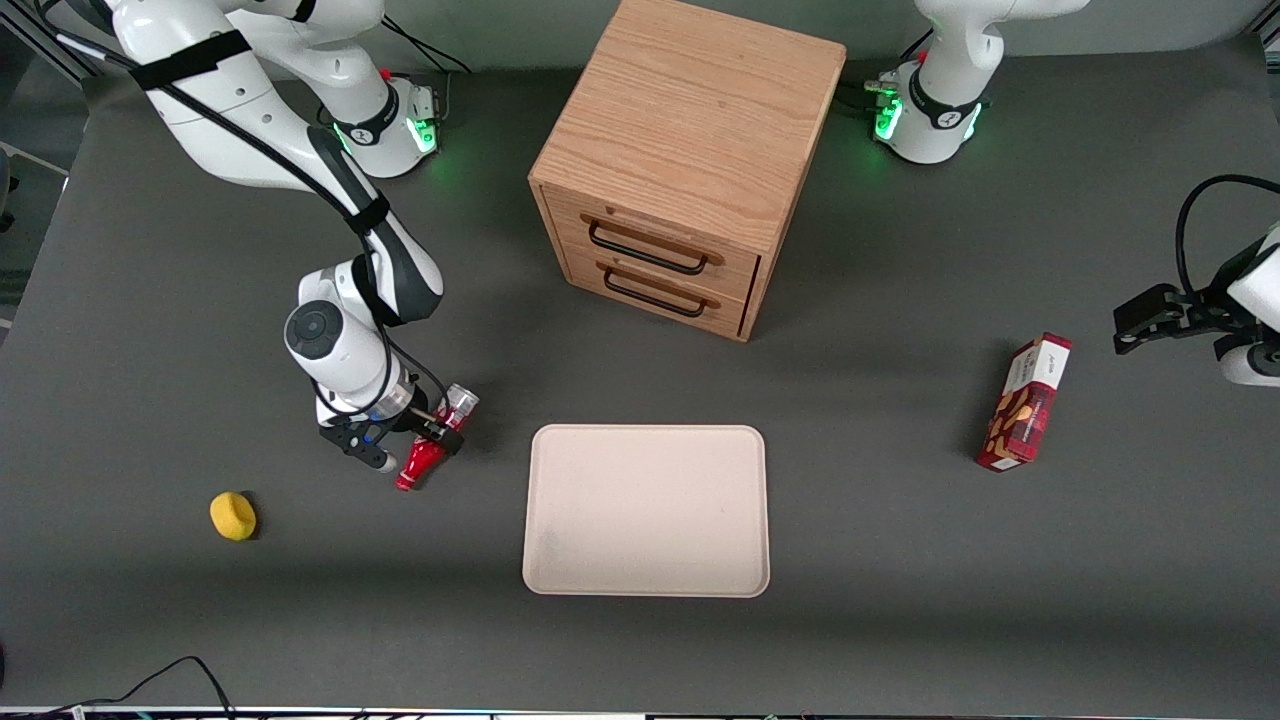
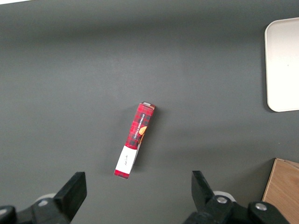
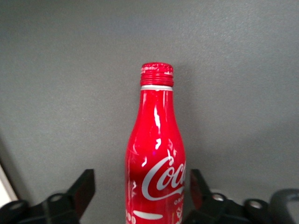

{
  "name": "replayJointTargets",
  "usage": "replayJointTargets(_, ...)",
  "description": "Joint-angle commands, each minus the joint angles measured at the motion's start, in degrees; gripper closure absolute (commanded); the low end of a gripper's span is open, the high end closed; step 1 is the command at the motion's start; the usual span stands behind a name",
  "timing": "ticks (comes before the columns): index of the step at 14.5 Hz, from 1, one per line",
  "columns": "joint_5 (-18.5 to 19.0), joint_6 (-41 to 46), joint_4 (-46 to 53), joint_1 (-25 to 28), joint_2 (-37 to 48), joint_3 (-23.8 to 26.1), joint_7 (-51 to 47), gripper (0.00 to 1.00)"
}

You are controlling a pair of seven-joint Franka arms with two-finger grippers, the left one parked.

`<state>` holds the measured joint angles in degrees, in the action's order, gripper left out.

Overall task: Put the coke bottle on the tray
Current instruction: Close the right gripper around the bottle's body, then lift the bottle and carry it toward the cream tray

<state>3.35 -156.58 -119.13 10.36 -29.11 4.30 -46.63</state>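
Now | coke bottle [image 3: 156, 158] between hand [image 3: 140, 196] fingers | beside tray [image 1: 646, 510]

coke bottle [image 3: 156, 158]: glossy red, likely metal; ridged cap
tray [image 1: 646, 510]: matt cream, smooth
table [image 1: 900, 560]: matt dark grey
cabinet [image 1: 690, 150]: grained wood
gripper [image 1: 405, 447]: black matt fingers

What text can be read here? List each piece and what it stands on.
"Coc": start of the white script logo on the coke bottle, between the gripper's fingers; the rest is cut off.
Snack box: print too small to read.
Tray, wooden drawer cabinet: no text.
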Motion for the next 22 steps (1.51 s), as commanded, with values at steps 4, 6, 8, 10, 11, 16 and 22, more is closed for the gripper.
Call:
replayJointTargets(4, 7.88, -0.48, 1.10, 0.89, -1.48, -0.26, -6.98, 0.69)
replayJointTargets(6, 8.69, 0.22, 1.01, 0.89, -0.96, -0.26, -7.52, 1.00)
replayJointTargets(8, 8.78, 2.50, 1.18, 0.81, 0.53, -0.26, -7.43, 1.00)
replayJointTargets(10, 8.78, 6.44, 1.27, 0.37, 3.77, 0.00, -6.82, 1.00)
replayJointTargets(11, 8.70, 9.34, 1.53, 0.37, 5.97, 0.09, -6.73, 1.00)
replayJointTargets(16, 6.16, 33.39, 14.24, 0.01, 11.53, 2.72, -3.22, 1.00)
replayJointTargets(22, -4.22, 67.24, 42.54, 0.01, 11.53, 2.81, 4.34, 1.00)
